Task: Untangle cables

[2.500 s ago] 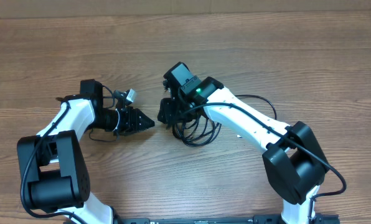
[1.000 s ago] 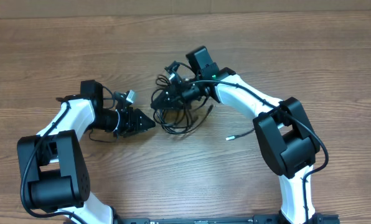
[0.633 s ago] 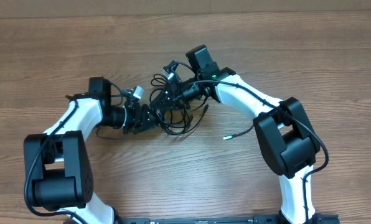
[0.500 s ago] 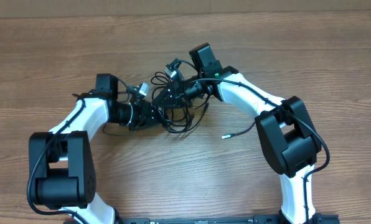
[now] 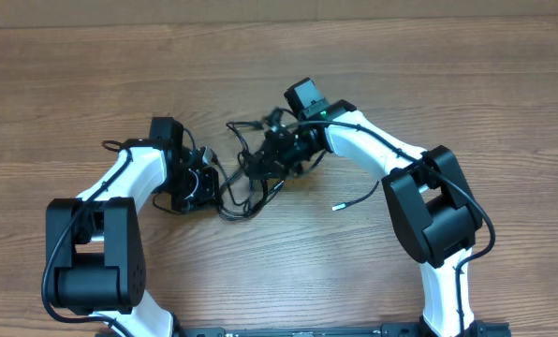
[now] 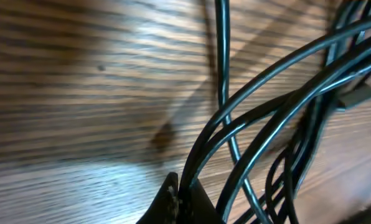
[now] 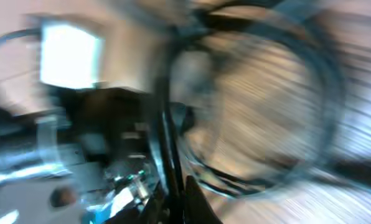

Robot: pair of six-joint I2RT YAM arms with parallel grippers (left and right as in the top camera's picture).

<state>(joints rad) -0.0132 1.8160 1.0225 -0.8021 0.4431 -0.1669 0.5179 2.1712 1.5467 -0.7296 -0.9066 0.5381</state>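
Cables point(image 5: 246, 183) lie knotted mid-table, stretched between left gripper point(image 6: 180, 198) at 9 o'clock and right gripper point(image 7: 173, 199) at 1 o'clock, both clamped on strands. One tip point(image 5: 335, 206) trails free at 4 o'clock; untangling looks barely begun.

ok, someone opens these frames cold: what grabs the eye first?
The black knot of cables in the middle of the table. The left pincer is shut on a few strands and the right pincer is shut on the knot from the other side, so it is strung between them. One loose end with a silvery tip lies apart, further right.
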